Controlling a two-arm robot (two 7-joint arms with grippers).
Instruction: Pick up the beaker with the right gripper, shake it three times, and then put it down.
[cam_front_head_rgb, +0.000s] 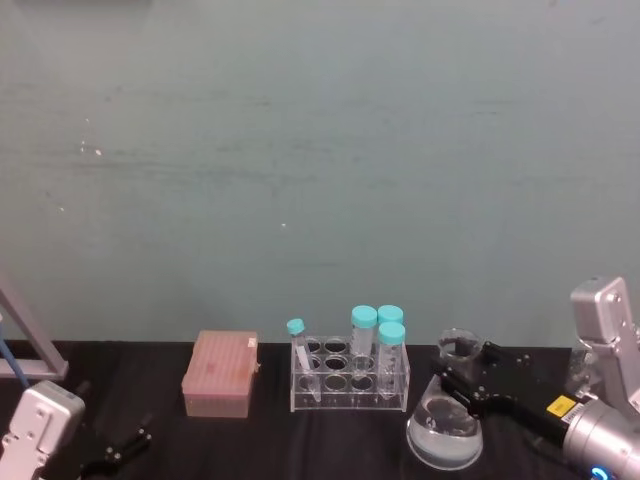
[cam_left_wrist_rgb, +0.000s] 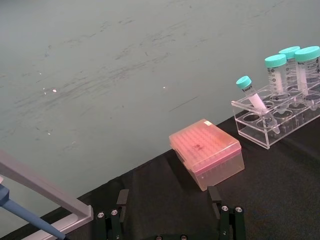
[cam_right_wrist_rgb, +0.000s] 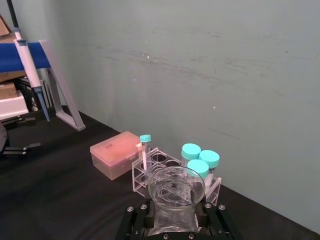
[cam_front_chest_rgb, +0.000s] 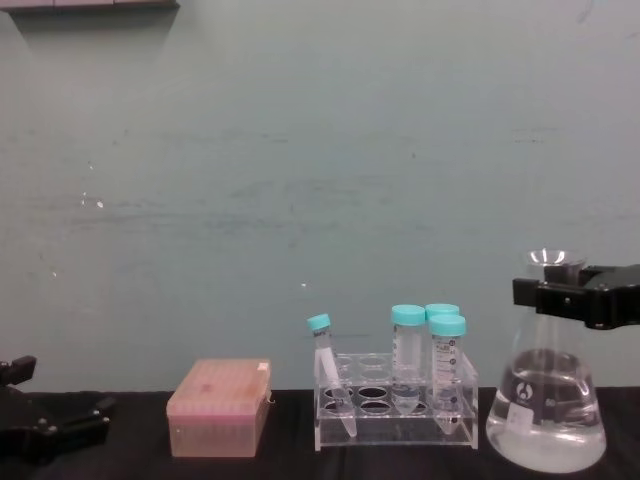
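Note:
The beaker (cam_front_head_rgb: 443, 430) is a clear conical flask with clear liquid in its wide base, standing upright just right of the tube rack (cam_front_head_rgb: 350, 378). My right gripper (cam_front_head_rgb: 463, 362) reaches in from the right and is shut on the beaker's narrow neck below the flared rim. In the chest view its black jaws (cam_front_chest_rgb: 557, 298) clamp the neck above the beaker's body (cam_front_chest_rgb: 545, 415). The right wrist view looks down onto the beaker's rim (cam_right_wrist_rgb: 175, 187), with one finger on either side. I cannot tell whether the base touches the table. My left gripper (cam_front_head_rgb: 122, 448) rests open at the near left.
A pink tip box (cam_front_head_rgb: 220, 375) sits left of the rack, which holds several teal-capped tubes (cam_front_head_rgb: 378, 325). A pipette stand (cam_front_head_rgb: 25, 340) is at the far left edge. A teal wall rises close behind the black table (cam_front_head_rgb: 340, 440).

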